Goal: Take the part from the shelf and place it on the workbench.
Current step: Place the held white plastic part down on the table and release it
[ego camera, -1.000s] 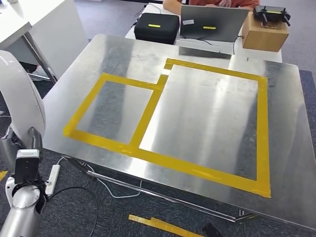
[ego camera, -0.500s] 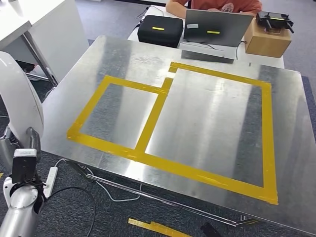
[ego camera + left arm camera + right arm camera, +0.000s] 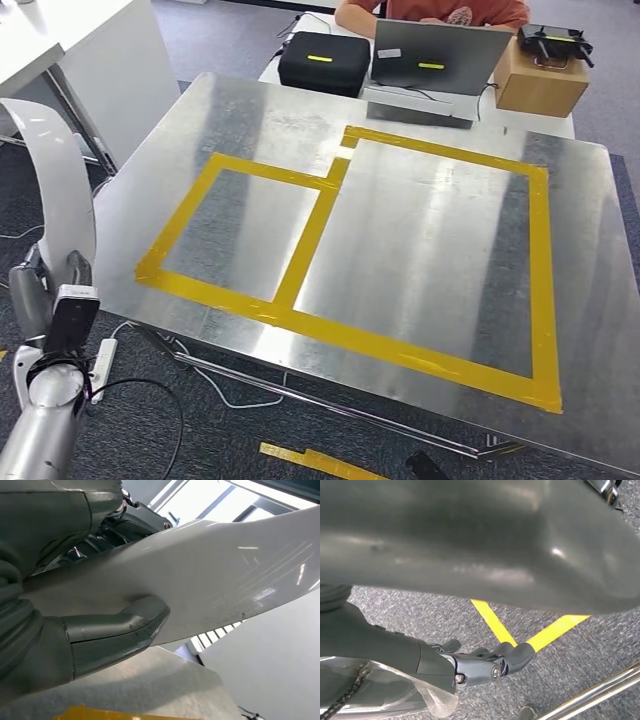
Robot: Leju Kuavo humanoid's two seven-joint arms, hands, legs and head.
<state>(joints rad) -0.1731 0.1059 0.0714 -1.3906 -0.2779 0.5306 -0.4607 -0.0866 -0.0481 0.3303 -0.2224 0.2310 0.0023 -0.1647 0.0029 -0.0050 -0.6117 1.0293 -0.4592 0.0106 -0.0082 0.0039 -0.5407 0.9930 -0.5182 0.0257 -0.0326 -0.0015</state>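
Observation:
A white curved part (image 3: 47,170) rises at the left, beside the near left corner of the metal workbench (image 3: 423,230). My left hand (image 3: 47,300) grips it from below. In the left wrist view the thick thumb (image 3: 124,627) presses on the part's white shell (image 3: 226,575), with darker fingers on its other side. Yellow tape (image 3: 311,240) marks a small square and a larger rectangle on the workbench; both are bare. My right hand (image 3: 486,665) hangs low over grey carpet, fingers stretched out and holding nothing.
Behind the workbench stands a table with a black case (image 3: 324,58), a laptop (image 3: 441,55) and a cardboard box (image 3: 540,85); a person in an orange top (image 3: 430,10) sits there. A white table (image 3: 90,60) is at the left. A power strip (image 3: 104,365) lies on the floor.
The camera shifted a little at first, sliding the scene right and down. Since then my left hand has lifted and turned the white part, which now stands nearer the workbench's edge.

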